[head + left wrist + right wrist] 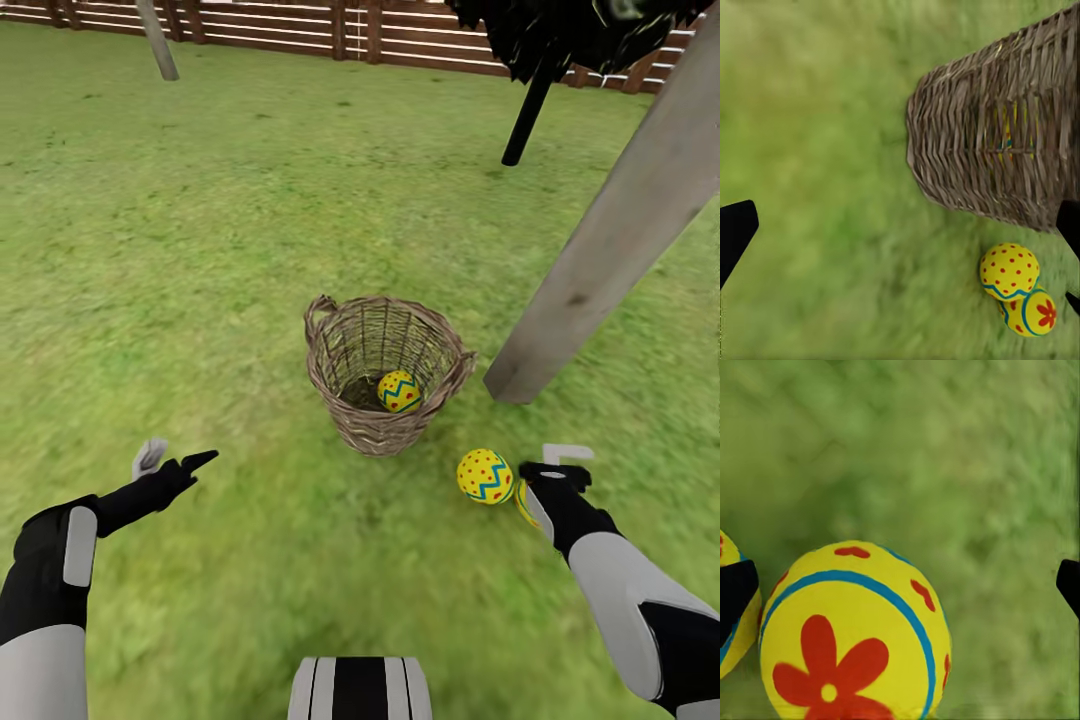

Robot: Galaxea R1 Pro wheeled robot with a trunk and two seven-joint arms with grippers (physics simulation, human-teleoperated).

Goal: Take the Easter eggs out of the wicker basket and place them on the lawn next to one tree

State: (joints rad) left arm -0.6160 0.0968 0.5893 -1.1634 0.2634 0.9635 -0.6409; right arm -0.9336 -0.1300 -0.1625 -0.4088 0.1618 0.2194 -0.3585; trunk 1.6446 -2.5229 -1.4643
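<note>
Right claw (553, 478) hangs spread wide over the flower egg (851, 637), not gripping; left claw (172, 460) gapes empty. A dotted egg (485, 476) touches it on the lawn (200, 250) in front of wicker basket (330, 385) and tree (610, 240). One egg (400, 391) sits inside. No writing anywhere.

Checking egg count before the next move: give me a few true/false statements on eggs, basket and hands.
1. One egg lies inside the wicker basket. True.
2. Two eggs rest on the lawn. True: a dotted egg and a flower egg, side by side.
3. The basket lies tipped on its side. False: it stands upright.
4. The left hand holds an egg. False: it is open and empty.
5. The right hand is open beside the flower egg. True.
</note>
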